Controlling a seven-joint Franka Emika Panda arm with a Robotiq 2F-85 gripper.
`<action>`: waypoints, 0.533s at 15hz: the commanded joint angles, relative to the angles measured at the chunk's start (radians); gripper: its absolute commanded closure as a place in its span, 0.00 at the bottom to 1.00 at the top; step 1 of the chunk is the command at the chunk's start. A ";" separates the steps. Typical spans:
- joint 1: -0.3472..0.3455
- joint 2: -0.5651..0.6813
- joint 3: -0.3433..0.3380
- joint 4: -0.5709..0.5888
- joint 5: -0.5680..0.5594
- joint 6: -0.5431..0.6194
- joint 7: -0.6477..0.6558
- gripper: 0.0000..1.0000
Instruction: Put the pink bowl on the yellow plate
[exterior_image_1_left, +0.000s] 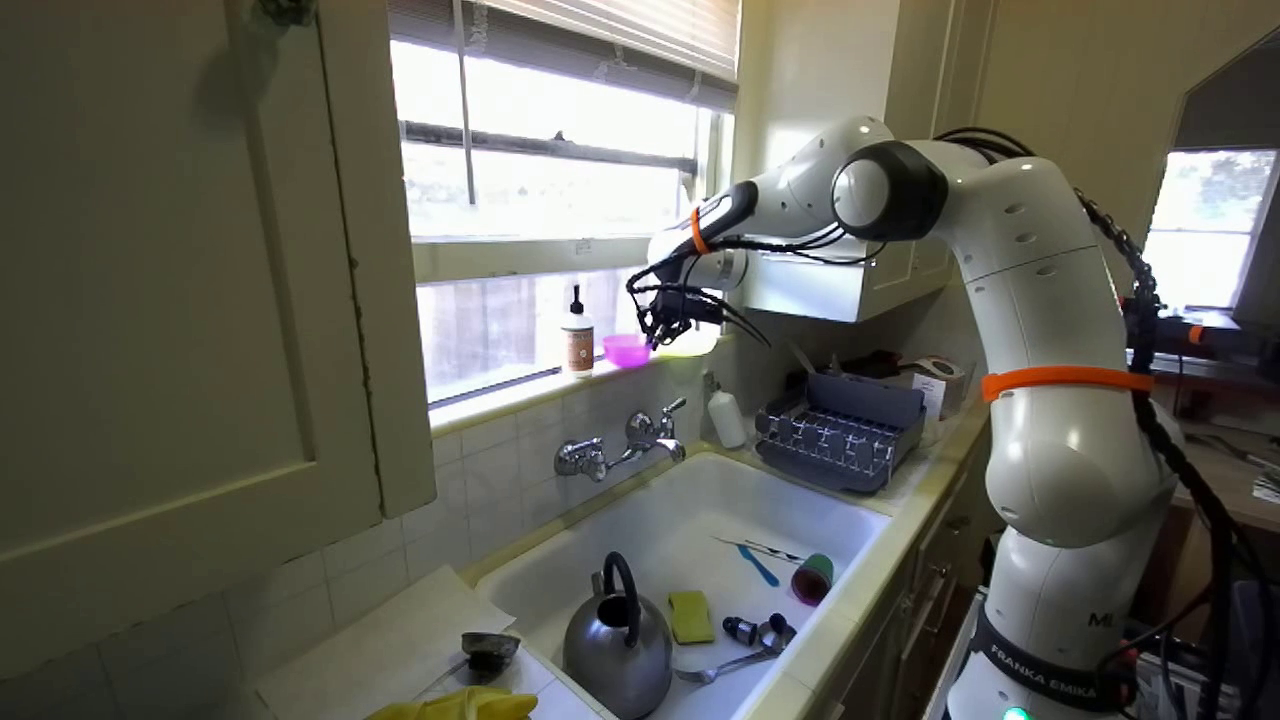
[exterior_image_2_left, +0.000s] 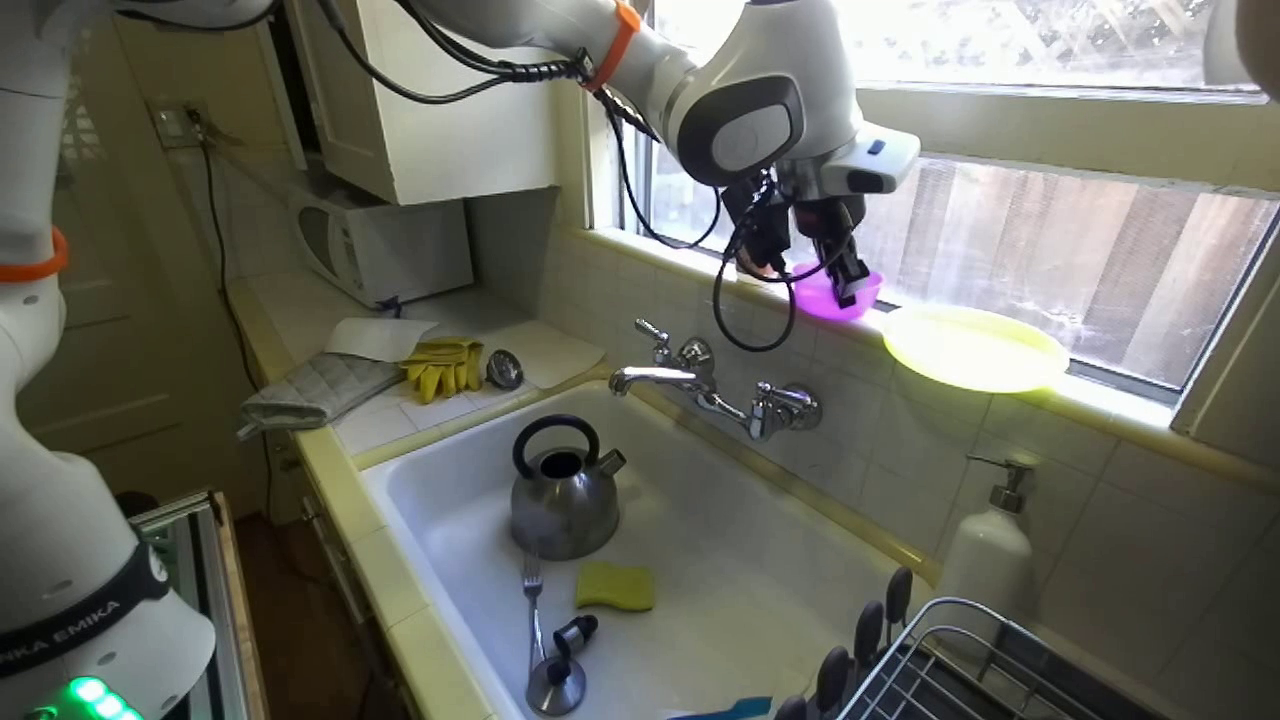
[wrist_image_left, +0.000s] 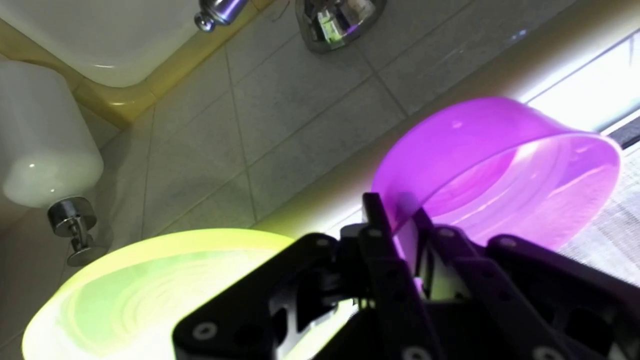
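Note:
The pink bowl (exterior_image_1_left: 626, 350) stands on the windowsill in both exterior views (exterior_image_2_left: 838, 296). In the wrist view the bowl (wrist_image_left: 465, 155) fills the right side, with its mouth toward the window. My gripper (wrist_image_left: 397, 212) straddles the near part of its thin wall, one finger outside and one inside. A narrow gap shows between the fingers, so they look part-way open, not clamped on the wall. The inner finger shows faintly through the plastic. The yellow plate (exterior_image_2_left: 975, 350) lies on the sill beside the bowl; the wrist view shows it (wrist_image_left: 165, 240) on the left, partly hidden by the gripper.
A brown-labelled bottle (exterior_image_1_left: 578, 340) stands on the sill beside the bowl. The faucet (exterior_image_2_left: 690, 375) juts from the wall below the sill. A white soap dispenser (exterior_image_2_left: 985, 550) stands under the plate's side. The sink holds a kettle (exterior_image_2_left: 565, 505) and a sponge (exterior_image_2_left: 614, 586). A dish rack (exterior_image_1_left: 840, 430) stands beside it.

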 joint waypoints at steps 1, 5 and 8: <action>-0.026 -0.001 0.031 0.020 0.051 -0.032 -0.030 1.00; -0.025 -0.029 0.043 0.001 0.062 -0.012 -0.049 0.99; -0.013 -0.070 0.024 -0.033 0.032 -0.004 -0.037 0.99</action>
